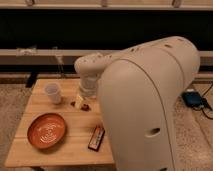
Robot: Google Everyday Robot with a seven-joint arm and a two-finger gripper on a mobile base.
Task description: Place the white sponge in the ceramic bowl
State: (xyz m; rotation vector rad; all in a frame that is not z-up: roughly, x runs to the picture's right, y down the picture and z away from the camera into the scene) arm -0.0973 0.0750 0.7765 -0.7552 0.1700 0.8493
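Camera view: sponge, cream block, on bench toward the rear, just right of white cup and beyond bowl. Claw directly above sponge, contact unclear; whether wide or narrow cannot be told. Small dark red item beside sponge. Dark bar right of bowl.

Nothing written can be read here: no text, label, brand, number or sign is legible. The dark flat packet on the counter has a paler strip along its face, too blurred to tell whether it is print. The ceramic bowl carries only pale rings inside, not lettering. The pincer hangs over the far part of the counter, just beside the white sponge, with no mark on it that can be made out.
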